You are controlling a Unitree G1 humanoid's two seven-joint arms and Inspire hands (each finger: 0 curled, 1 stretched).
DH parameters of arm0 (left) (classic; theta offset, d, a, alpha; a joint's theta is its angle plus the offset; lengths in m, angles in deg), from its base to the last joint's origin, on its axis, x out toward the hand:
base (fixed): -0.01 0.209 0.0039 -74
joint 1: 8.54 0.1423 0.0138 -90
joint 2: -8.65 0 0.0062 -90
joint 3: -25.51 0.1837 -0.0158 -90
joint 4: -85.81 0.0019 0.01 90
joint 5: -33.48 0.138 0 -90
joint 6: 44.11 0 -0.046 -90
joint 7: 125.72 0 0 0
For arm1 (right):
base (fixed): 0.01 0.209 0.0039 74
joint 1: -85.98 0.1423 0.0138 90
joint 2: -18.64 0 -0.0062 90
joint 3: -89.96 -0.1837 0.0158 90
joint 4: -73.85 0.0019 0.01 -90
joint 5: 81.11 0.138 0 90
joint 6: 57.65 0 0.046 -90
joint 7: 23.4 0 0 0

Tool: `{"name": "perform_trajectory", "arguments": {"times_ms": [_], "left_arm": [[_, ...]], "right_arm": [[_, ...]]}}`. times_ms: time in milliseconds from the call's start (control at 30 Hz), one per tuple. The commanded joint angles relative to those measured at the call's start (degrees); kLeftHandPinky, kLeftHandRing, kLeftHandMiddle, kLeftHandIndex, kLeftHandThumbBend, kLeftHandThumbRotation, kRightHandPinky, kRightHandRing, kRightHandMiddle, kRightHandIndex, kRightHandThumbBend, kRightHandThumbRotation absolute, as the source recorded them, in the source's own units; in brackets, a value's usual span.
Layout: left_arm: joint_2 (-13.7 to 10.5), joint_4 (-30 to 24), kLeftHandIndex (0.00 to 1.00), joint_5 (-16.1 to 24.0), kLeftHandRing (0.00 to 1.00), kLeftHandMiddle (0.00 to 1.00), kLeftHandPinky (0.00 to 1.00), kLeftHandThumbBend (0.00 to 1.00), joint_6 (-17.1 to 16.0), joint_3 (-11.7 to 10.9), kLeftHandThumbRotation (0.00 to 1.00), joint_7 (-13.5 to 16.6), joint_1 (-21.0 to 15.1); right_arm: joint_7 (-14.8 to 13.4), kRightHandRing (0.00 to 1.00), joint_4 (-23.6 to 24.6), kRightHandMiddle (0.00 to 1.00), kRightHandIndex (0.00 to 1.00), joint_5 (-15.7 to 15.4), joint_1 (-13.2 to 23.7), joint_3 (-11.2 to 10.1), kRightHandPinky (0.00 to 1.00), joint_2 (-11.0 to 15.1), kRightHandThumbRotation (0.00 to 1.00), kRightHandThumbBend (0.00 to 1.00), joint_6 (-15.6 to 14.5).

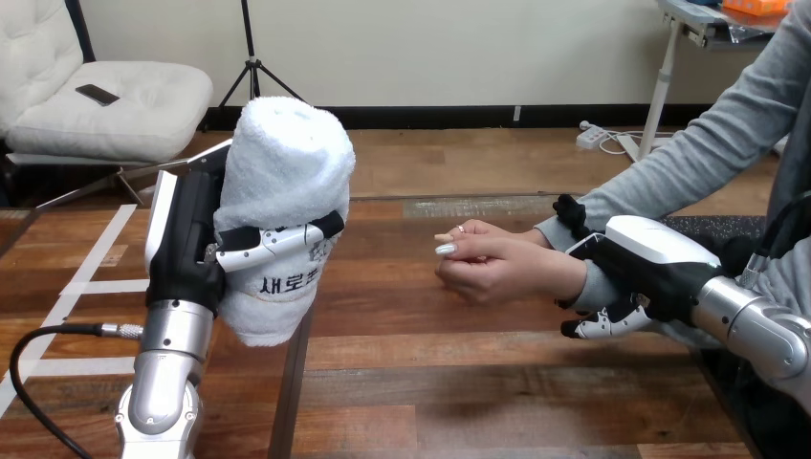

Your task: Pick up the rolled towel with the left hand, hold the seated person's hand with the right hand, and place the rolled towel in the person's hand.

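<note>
A white rolled towel stands upright in the air at the left, above the table. My left hand is shut on it, with the thumb across its front and the palm behind. At the right, the person's hand hovers over the table with its fingers loosely curled, pointing left. My right hand is partly open beside the person's wrist, its fingers low over the table. A wide gap separates the towel from the person's hand.
The wooden table stretches across the lower view, with a dark seam running down near my left arm. The person's grey-sleeved forearm comes in from the upper right.
</note>
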Motion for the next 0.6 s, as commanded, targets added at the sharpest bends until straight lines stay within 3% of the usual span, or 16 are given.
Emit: {"name": "perform_trajectory", "arguments": {"times_ms": [0,567], "left_arm": [[-0.7,-2.4,0.4,-0.5,0.33,0.39,0.29,0.61,-1.7,-0.2,0.0,-0.1,-2.0],[-0.7,-2.6,0.4,-0.4,0.33,0.39,0.29,0.61,-1.6,-0.1,0.0,-0.1,-1.8]], "right_arm": [[-1.3,0.39,0.5,0.45,0.48,0.1,1.6,-0.3,0.35,-0.1,0.1,0.53,0.4],[-1.8,0.39,0.7,0.45,0.49,-0.2,1.4,-0.2,0.34,0.2,0.08,0.52,0.7]]}}
